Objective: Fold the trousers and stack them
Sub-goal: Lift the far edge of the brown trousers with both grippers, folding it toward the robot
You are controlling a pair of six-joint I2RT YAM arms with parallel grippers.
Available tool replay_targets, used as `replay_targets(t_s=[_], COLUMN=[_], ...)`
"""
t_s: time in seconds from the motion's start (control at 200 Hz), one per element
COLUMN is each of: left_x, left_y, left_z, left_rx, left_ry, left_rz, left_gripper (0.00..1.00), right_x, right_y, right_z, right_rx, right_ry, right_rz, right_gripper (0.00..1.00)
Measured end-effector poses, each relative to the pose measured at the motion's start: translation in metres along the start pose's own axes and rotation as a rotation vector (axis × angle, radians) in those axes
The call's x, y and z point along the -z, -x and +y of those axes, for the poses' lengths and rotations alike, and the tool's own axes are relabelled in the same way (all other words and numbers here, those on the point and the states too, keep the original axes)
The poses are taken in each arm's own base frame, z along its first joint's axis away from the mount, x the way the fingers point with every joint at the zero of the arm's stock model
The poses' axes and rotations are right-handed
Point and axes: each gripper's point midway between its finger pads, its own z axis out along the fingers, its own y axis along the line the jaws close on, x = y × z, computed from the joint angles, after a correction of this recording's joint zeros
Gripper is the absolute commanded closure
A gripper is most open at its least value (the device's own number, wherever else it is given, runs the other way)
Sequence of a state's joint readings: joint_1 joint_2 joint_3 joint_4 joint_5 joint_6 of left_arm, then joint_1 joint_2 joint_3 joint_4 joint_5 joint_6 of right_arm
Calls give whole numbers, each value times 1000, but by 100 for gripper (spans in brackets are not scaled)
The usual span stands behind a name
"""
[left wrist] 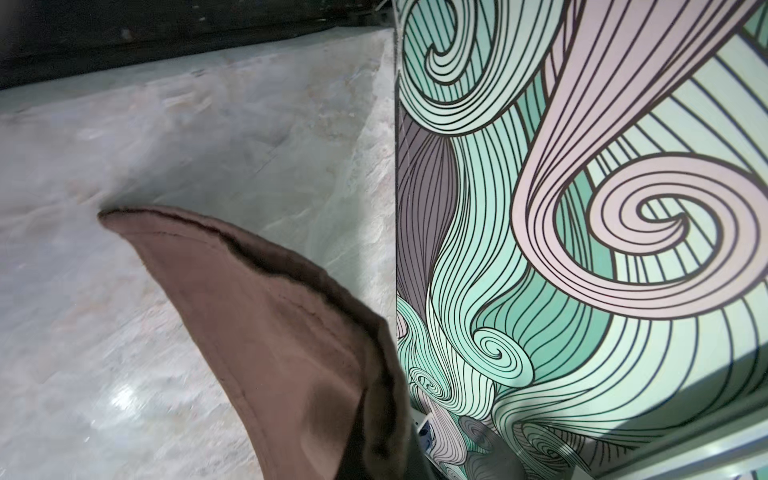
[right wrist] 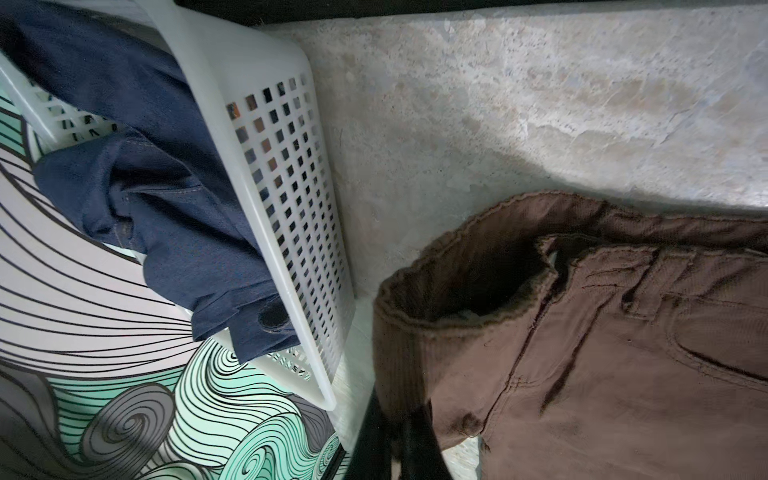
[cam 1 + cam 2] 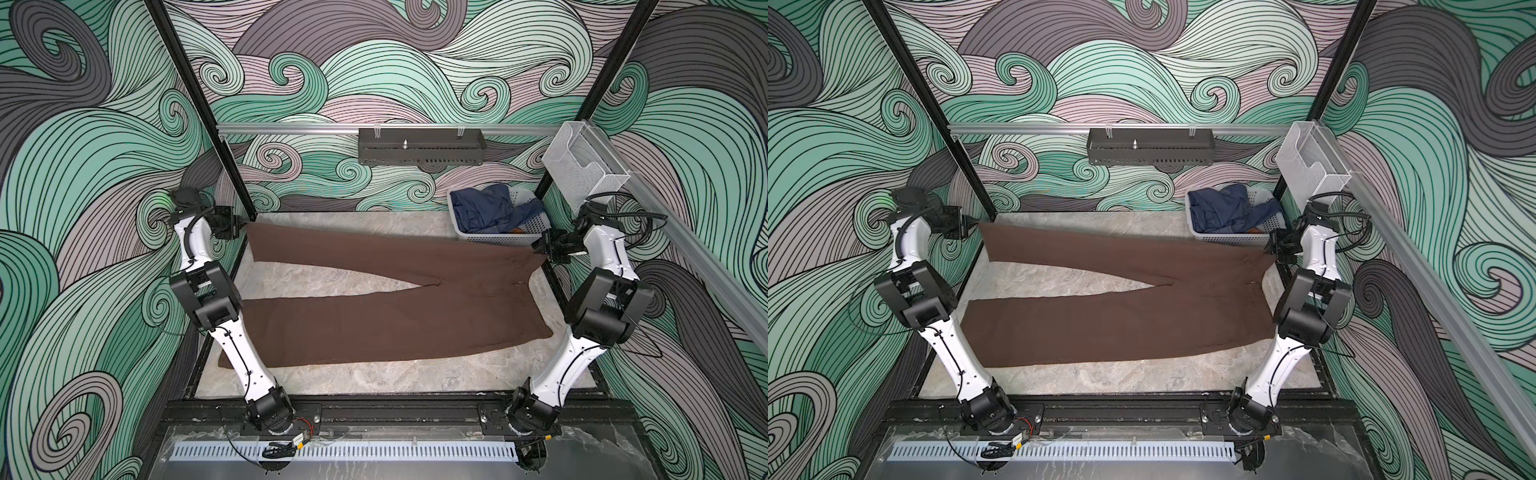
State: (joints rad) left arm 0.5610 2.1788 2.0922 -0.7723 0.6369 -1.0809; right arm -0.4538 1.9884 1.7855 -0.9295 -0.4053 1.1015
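While left fingers (image 3: 241,227) pinch the trousers' (image 3: 374,324) hem (image 1: 232,245), right fingers (image 3: 539,249) pinch waistband (image 2: 457,249).

Walls: printed mural of teal, mauve and grey line-drawn swirls (image 3: 374,62).
Surface: pale grey marble-look tabletop (image 3: 374,382).
Frame: black metal posts (image 3: 200,104) and a silver aluminium rail (image 3: 291,126).
Fittings: dark grey perforated metal tray (image 3: 419,158) hung on the rail; white wire-mesh holder (image 3: 582,170) at the right.

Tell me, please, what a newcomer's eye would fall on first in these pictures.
The brown trousers lie spread across the tabletop, legs apart, waist to the right. The left gripper pinches the far leg's hem corner, the right gripper the waistband's far corner. A white basket of navy garments sits at the far right.
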Motion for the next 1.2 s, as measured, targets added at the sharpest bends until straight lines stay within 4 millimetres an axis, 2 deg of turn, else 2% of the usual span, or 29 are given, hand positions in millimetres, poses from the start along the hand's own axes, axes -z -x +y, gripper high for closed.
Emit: replay_targets(t_s=[0.115,0.215,0.375,0.52,0.625,0.861,1.196], left_x=[21,34,56,77,95,137,161], left_y=[-5,-10,-16,-22,-27,-34,-41], left_z=[15,29,57,69,77,101,118], left_rx=[9,12,50,78,92,146,198], left_ry=[-13,-21,-31,-47,-61,-103,-138], left_rz=[11,19,26,18,-4,-64,-107], left_gripper=[100,100,100,100,100,100,100], right_x=[-5,-1,20,41,49,52,77], right_y=[-4,-6,-5,-4,-4,-10,-16], right_z=[-15,-28,-53,-72,-82,-97,-103], right_rx=[15,25,32,19,12,8,3], right_ry=[-26,-43,-48,-35,-29,-23,33], right_rz=[24,38,38,37,43,72,52], right_gripper=[100,100,100,100,100,100,100])
